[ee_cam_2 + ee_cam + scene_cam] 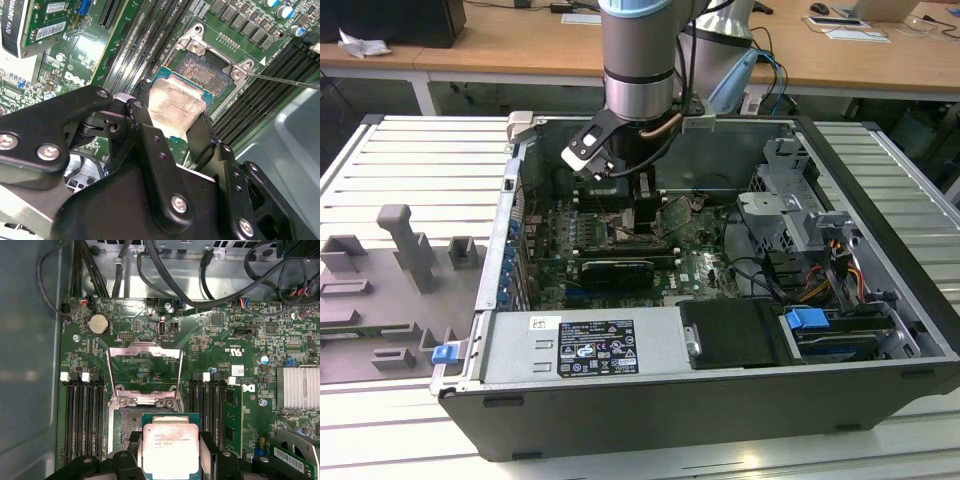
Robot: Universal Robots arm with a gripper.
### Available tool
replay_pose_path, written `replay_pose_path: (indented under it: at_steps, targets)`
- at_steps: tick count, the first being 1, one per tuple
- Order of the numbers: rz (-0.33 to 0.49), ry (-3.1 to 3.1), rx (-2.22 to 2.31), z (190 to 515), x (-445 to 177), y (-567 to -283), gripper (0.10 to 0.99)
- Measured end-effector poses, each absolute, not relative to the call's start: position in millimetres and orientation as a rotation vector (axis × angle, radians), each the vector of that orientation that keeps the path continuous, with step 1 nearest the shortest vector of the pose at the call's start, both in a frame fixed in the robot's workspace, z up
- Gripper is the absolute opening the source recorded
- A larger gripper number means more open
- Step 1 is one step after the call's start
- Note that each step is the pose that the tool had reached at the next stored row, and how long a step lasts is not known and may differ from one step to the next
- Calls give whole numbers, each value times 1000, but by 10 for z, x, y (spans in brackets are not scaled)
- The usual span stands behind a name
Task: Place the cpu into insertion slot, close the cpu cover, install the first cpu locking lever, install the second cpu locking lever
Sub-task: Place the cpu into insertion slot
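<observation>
Item: my gripper, fingers clamped on two opposite edges of the cpu, which I hold with its silver metal face up.
Location: inside the open computer case, low over the green motherboard.
The cpu: overlaps one side of the insertion slot; I cannot tell whether it touches the slot.
The cpu cover: swung open, standing up from its hinged edge beside the slot, board visible through its window.
Memory slots: flank the socket on both sides.
</observation>
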State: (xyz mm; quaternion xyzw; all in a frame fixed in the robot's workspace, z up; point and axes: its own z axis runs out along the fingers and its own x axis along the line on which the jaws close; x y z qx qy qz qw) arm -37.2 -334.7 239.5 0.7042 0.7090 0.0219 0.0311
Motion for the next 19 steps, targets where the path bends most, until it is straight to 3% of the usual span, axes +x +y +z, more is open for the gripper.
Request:
replay_pose_path:
  at_steps: [19]
  targets:
    - [60, 2187, 2173, 2267, -378, -3214, 541]
